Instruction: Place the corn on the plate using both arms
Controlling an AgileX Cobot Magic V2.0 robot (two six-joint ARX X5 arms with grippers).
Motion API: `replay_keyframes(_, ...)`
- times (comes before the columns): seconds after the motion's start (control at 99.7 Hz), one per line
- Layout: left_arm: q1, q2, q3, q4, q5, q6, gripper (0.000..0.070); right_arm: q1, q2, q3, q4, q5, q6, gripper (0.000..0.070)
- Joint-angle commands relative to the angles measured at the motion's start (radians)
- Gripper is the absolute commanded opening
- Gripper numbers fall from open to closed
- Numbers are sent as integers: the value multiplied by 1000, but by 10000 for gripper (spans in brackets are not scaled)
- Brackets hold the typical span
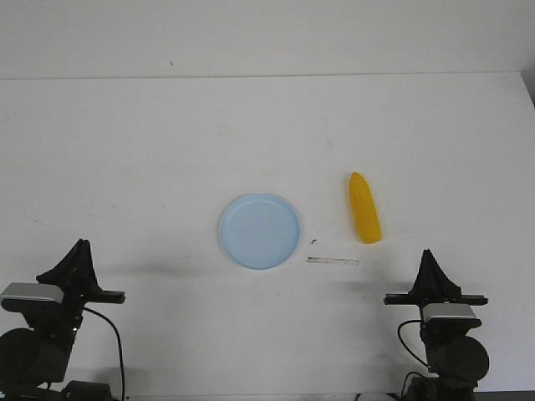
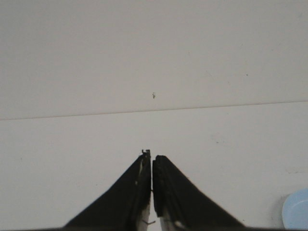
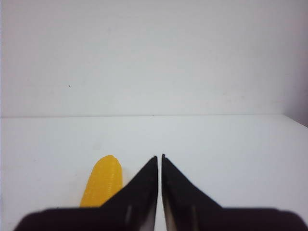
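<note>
The yellow corn (image 1: 364, 208) lies on the white table, right of the pale blue plate (image 1: 260, 230), its pointed end facing away from me. The plate sits near the table's middle with nothing on it. My left gripper (image 1: 79, 246) is held high at the near left, well away from both, its jaws shut on nothing (image 2: 151, 154). A sliver of the plate (image 2: 296, 210) shows in the left wrist view. My right gripper (image 1: 430, 255) rests at the near right, shut and holding nothing (image 3: 160, 156). The corn (image 3: 102, 180) lies just ahead of it and to one side.
A thin strip of clear tape (image 1: 333, 261) and a tiny dark speck (image 1: 313, 241) lie on the table between plate and corn. The table's far edge meets a white wall (image 1: 267, 38).
</note>
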Motion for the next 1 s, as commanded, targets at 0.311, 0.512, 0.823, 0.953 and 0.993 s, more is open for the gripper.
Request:
replay_keyframes(0.311, -2, -60, 6, -51, -5, -1, 1, 1, 2, -1, 10, 0, -2, 15)
replay_keyframes(0.512, -2, -60, 6, -51, -5, -1, 1, 1, 2, -1, 10, 0, -2, 14)
replay_keyframes(0.823, -2, -60, 6, -51, -5, -1, 1, 1, 2, -1, 10, 0, -2, 15)
replay_keyframes(0.953, -2, -60, 6, -51, -5, -1, 1, 1, 2, -1, 10, 0, -2, 14)
replay_keyframes(0.993, -2, -60, 6, -51, -5, -1, 1, 1, 2, -1, 10, 0, -2, 14)
